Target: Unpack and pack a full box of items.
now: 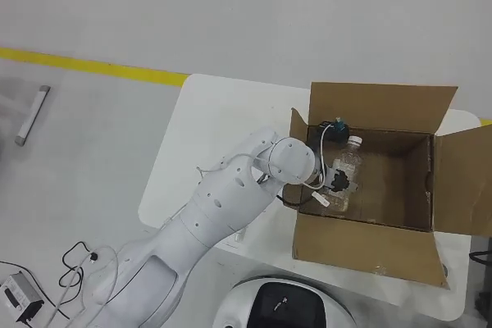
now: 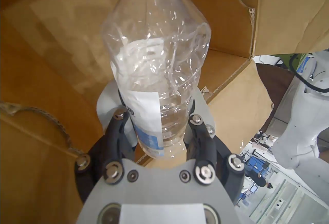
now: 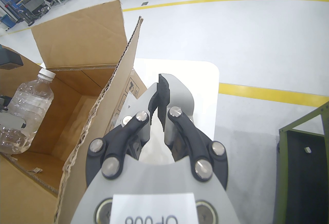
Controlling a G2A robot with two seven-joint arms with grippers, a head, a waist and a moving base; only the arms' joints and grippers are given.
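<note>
From above, my left fingers (image 1: 338, 182) were inside the open box (image 1: 381, 107) on the counter (image 1: 213, 123), clamped on a clear bottle (image 1: 347, 164). My left wrist showed them gripping its lower half. My right wrist showed my right fingers (image 3: 160, 92) pressed together, just outside the box.

Table (image 1: 205, 148): I see a white top with rounded corners.
Floor line (image 1: 90, 66): yellow stripe behind the table.
Tube (image 1: 30, 115): grey, lying on the floor, well apart from the table.
Small box (image 1: 20, 297): on the floor, black cables (image 1: 74, 262) beside it.
Frame (image 3: 303, 158): green metal, standing on the floor.
</note>
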